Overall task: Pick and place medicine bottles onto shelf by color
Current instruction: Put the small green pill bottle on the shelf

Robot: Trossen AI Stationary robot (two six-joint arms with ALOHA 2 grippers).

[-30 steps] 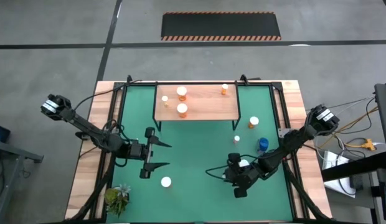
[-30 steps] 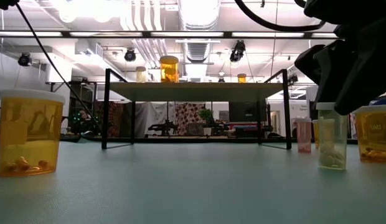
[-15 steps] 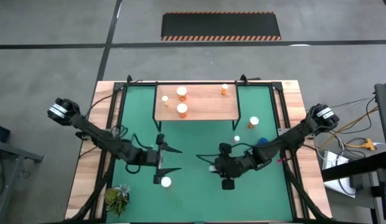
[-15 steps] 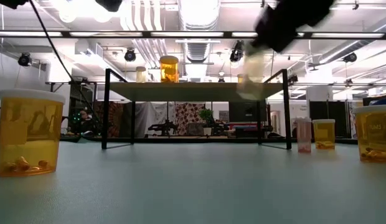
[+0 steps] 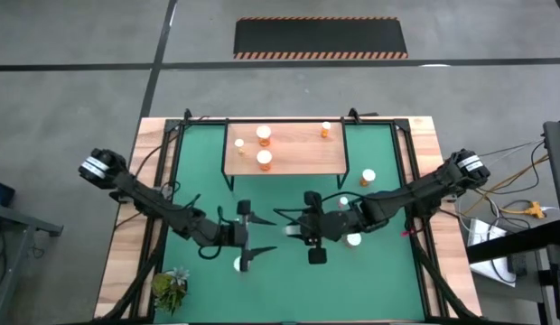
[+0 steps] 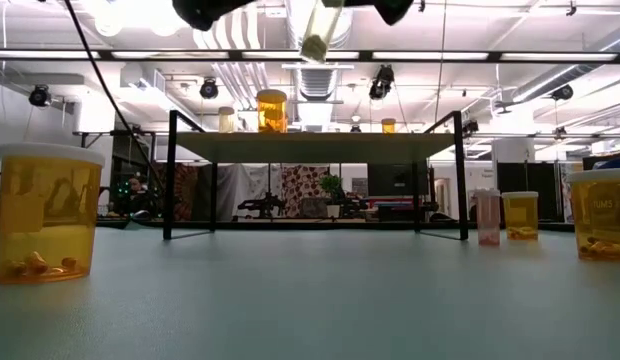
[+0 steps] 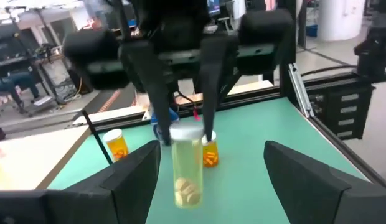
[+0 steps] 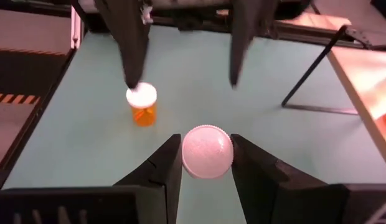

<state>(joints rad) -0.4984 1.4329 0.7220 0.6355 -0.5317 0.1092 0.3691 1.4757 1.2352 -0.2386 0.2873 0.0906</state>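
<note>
The left gripper [image 5: 250, 237] is hovering with fingers spread wide at mid-table, above an orange bottle [image 5: 237, 264] on the green mat [image 5: 289, 271]. Facing it from the right, the right gripper [image 5: 289, 227] is clamping a pale capped bottle [image 7: 187, 164], lifted off the mat, nearer than the shelf [image 5: 298, 152].

The mat [image 5: 289, 262] looks matt and smooth, like rubber or vinyl; the table rim [image 5: 126, 262] is pale wood with visible grain; the shelf [image 5: 303, 144] is a light-wood board on thin black metal legs [image 6: 171, 175]; the bottles [image 6: 45, 212] are translucent plastic, mostly orange, glossy, with white caps [image 8: 207, 151] finely textured and matt; the fingers [image 8: 162, 177] look like dull black plastic.
</note>
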